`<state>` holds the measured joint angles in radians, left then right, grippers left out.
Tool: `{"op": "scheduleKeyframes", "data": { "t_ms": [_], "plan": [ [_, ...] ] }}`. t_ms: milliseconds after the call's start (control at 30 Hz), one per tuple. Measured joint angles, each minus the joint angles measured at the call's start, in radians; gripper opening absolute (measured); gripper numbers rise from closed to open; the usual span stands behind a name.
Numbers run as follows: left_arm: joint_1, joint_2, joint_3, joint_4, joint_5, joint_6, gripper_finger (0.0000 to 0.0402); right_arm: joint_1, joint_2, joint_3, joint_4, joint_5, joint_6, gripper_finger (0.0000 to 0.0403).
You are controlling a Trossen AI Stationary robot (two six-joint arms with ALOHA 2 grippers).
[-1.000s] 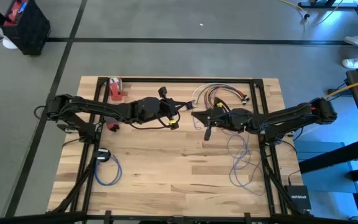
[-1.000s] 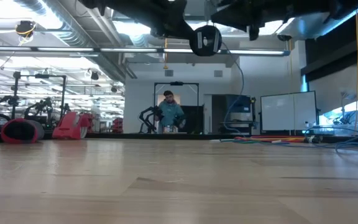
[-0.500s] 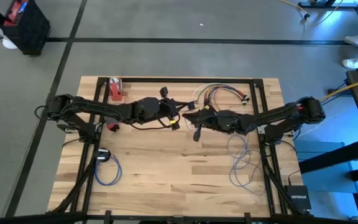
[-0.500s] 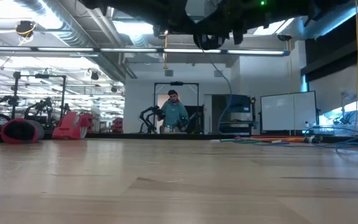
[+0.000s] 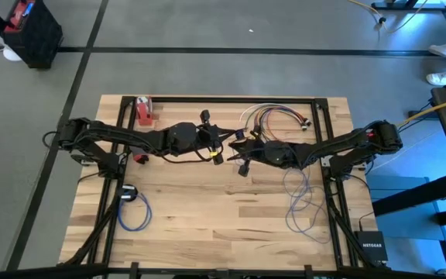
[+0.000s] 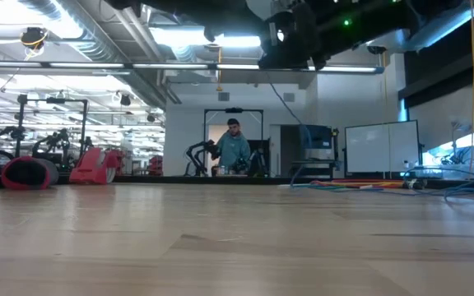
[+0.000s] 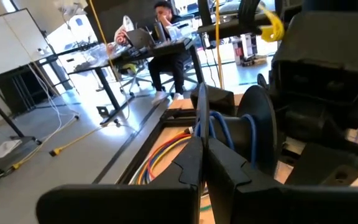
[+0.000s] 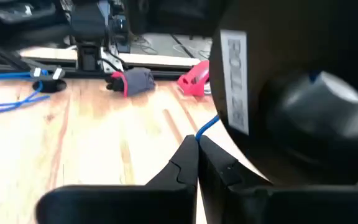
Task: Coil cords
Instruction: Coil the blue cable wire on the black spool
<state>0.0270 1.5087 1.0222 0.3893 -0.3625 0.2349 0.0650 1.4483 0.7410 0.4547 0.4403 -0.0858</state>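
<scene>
Two pincers meet above the tabletop (image 5: 207,209) centre: left pincer (image 5: 221,142) closed on a black spool (image 7: 253,134) wound with blue cord (image 7: 219,127); right pincer (image 5: 242,147), having moved leftward to the spool, pinches the cord's end, so winding is likely under way.

The wooden table (image 5: 207,209) is evenly lit from overhead in the high view, with only faint shadows cast beneath the arms. A cold blue glow is seen along the right edge of that view. In the low view, ceiling strip lights (image 6: 179,37) are blown out to glare, and the near tabletop is rendered soft. In both wrist views the close dark fingers (image 7: 204,168) are blurred, and the daylit background is overexposed.
</scene>
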Motion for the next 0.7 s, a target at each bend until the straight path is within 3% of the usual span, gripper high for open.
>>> {"op": "scheduleKeyframes", "data": {
  "t_ms": [267, 467, 700],
  "plan": [
    [-0.001, -0.011, -0.001, -0.027, 0.002, 0.001, 0.0005, 0.000, 0.000, 0.000, -0.044, 0.017, 0.003, 0.0017],
    [-0.002, -0.018, 0.001, -0.030, 0.008, -0.001, 0.0005, 0.000, -0.035, -0.002, -0.136, 0.037, 0.003, 0.0089],
    [-0.001, -0.016, 0.001, -0.037, 0.005, 0.000, 0.0005, 0.013, -0.196, -0.002, -0.396, 0.005, 0.036, 0.0148]
  ]
}}
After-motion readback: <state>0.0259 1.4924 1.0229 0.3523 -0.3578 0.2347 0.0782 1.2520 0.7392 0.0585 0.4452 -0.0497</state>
